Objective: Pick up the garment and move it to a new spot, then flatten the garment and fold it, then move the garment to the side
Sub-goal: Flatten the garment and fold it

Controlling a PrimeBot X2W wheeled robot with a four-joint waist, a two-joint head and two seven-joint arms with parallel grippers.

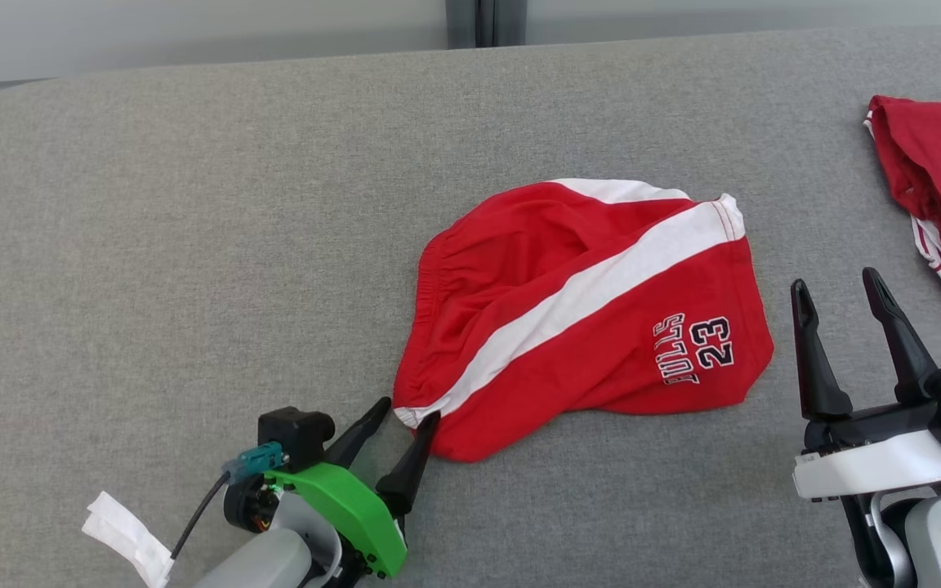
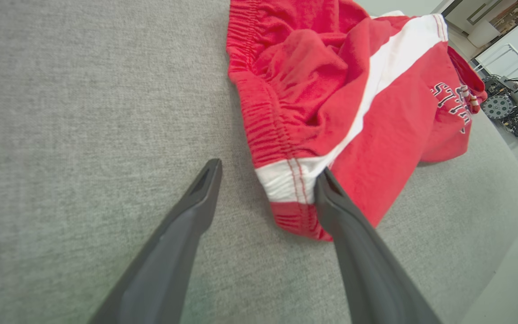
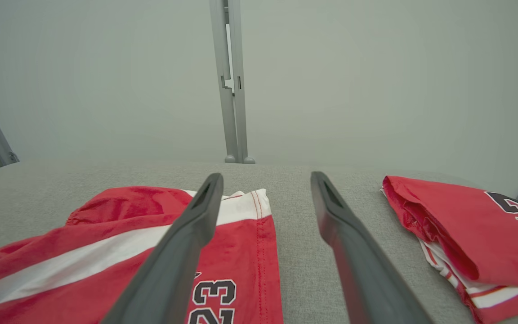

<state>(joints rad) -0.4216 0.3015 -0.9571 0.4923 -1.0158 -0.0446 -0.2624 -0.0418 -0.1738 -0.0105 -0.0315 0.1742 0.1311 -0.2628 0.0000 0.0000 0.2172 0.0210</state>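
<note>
The left gripper [image 1: 409, 408] reaches in low at the near-left corner of the shorts [image 1: 601, 359], forearm slanting toward them; its two dark fingers stand apart and clamp nothing; one fingertip [image 2: 326, 180] sits at the end of the white stripe [image 1: 585, 290], and whether it touches the cloth cannot be told; the other is over bare grey surface. The right gripper [image 1: 836, 280] hovers just beside the shorts' right edge, fingers spread and empty, pointing away from the robot.

The shorts lie on a grey woven surface [image 1: 193, 245]; their long axis runs diagonally along the stripe, from near-left corner to far-right hem; the gathered elastic waistband [image 1: 430, 286] faces left. The cloth is soft red knit, rumpled, roughly fan-shaped. A second red garment [image 1: 940, 180], folded, lies well apart to the shorts' right.
</note>
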